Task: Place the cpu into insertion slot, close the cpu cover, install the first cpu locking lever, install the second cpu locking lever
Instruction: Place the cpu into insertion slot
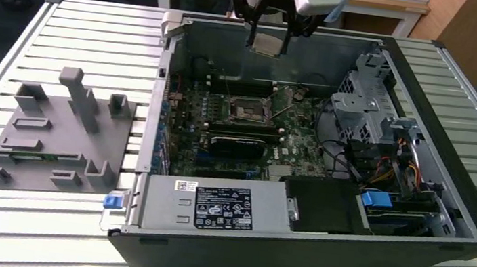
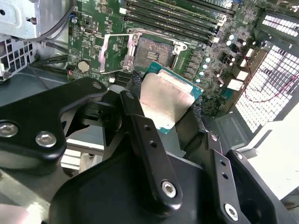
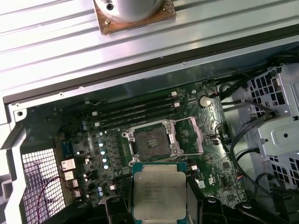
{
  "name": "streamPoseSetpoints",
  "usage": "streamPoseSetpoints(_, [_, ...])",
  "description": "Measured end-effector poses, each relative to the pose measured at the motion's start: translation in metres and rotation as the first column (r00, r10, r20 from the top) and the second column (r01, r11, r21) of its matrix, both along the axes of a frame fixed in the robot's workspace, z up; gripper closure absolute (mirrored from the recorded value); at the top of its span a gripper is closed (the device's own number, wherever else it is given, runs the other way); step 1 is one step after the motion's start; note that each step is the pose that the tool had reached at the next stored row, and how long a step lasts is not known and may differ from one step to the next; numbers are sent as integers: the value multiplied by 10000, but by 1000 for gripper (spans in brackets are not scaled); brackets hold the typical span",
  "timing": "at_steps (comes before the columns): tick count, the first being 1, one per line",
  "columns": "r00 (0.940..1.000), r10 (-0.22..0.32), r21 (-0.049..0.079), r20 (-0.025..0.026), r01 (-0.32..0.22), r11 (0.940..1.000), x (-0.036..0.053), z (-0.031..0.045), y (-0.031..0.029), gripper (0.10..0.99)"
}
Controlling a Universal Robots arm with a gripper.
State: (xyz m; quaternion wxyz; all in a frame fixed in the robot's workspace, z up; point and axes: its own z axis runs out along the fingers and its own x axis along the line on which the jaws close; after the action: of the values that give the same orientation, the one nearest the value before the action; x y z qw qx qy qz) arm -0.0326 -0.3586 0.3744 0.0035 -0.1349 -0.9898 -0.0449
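Note:
My gripper (image 1: pixel 269 36) is shut on the cpu (image 1: pixel 266 45), a flat square chip with a dull silver top. It hangs above the motherboard of the open computer case. In both wrist views the cpu (image 2: pixel 163 100) (image 3: pixel 160 193) sits clamped by its edges between my black fingers (image 2: pixel 145 140). The insertion slot (image 1: pixel 248 109) (image 2: pixel 149 51) (image 3: pixel 152 142) lies on the green motherboard below and apart from the cpu. Its dark centre is bare, and its silver cover frame (image 3: pixel 192 135) stands swung open to one side.
Long black memory slots (image 3: pixel 135 112) run beside the socket. A black block (image 1: pixel 237 145) sits nearer the case front, with a power supply (image 1: pixel 211 205) beyond it. A metal drive cage with cables (image 1: pixel 368 115) is on the exterior view's right. A grey fixture (image 1: pixel 56 132) rests on the slatted table at the left.

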Motion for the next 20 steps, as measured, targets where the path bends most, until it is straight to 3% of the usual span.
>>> streamPoseSetpoints(20, [9958,-916,0,0,916,9958,0,-8,0,545])
